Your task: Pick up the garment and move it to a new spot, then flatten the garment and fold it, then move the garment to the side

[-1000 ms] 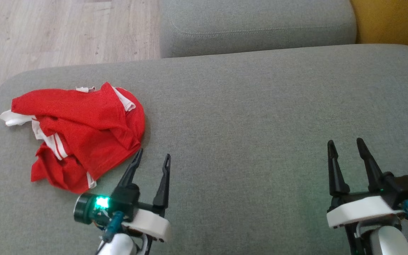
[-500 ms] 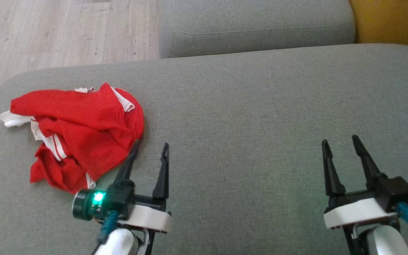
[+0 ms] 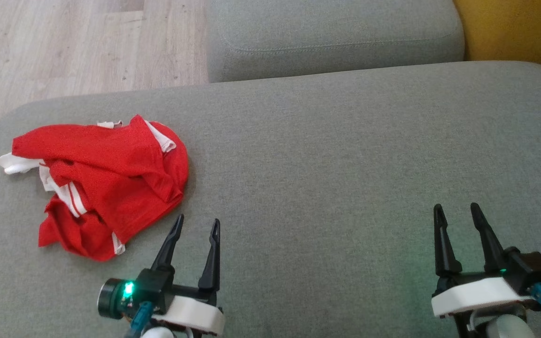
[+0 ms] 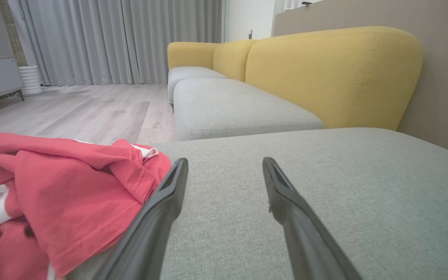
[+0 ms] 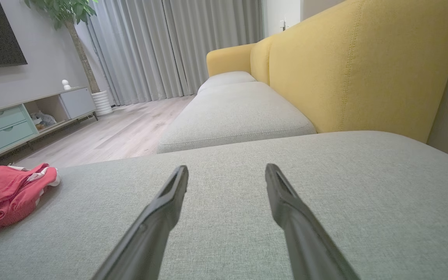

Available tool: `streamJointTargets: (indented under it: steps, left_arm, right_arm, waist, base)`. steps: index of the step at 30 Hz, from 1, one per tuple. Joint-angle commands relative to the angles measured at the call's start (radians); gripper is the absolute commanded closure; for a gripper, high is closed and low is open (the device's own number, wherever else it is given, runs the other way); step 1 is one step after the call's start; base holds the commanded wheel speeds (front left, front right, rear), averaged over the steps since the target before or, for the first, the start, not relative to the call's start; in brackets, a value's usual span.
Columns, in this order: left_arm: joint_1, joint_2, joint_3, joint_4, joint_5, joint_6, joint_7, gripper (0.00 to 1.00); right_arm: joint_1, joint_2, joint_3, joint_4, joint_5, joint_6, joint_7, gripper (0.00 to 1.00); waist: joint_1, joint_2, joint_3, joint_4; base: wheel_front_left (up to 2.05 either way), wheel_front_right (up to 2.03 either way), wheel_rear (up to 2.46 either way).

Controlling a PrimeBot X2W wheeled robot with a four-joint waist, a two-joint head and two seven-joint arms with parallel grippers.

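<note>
We are looking down on a broad grey sofa seat (image 3: 345, 155) that carries everything here, with a second grey cushion (image 3: 331, 37) butting against its far edge and a yellow backrest (image 4: 325, 74) rising along the right side. Pale wooden floor (image 3: 64, 42) runs past the far left corner, and in the left wrist view grey curtains (image 4: 130, 39) hang across the far end of the room. The garment (image 3: 106, 183), red with white trim and stripes, lies crumpled in a loose heap on the left part of the seat, resting flat and held by nothing. Our left claw (image 3: 197, 219) hovers low over the seat just to the near right of that heap. Its two dark fingers are spread wide with bare cushion between them, and its left fingertip is close to the garment's rounded hem, with a narrow strip of grey showing between the two in the head view. From the left wrist view the red cloth sits just beside the left finger, on its outer side. Our right claw (image 3: 456, 206) is well apart from the garment, over the right part of the seat, its fingers likewise spread and gripping nothing. A small green light (image 3: 128, 288) glows on the left wrist.
</note>
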Motion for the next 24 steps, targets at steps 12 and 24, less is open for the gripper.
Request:
streamJointTargets:
  steps: [12,24]
  left_arm:
    - [-0.034,-0.039,0.104,-0.021,0.050,-0.049,-0.011,0.00]
    - [0.006,-0.051,0.165,-0.014,0.084,-0.062,-0.011,0.00]
  right_arm:
    - [-0.040,-0.011,0.032,-0.018,0.014,-0.001,-0.013,0.00]
    - [-0.023,-0.011,0.110,-0.013,0.039,-0.001,-0.013,0.00]
  waist:
    - [0.0000,0.0000,-0.001,0.023]
    - [0.0000,0.0000,-0.029,0.172]
  base:
    - [0.00,0.00,0.00]
    - [0.00,0.00,0.00]
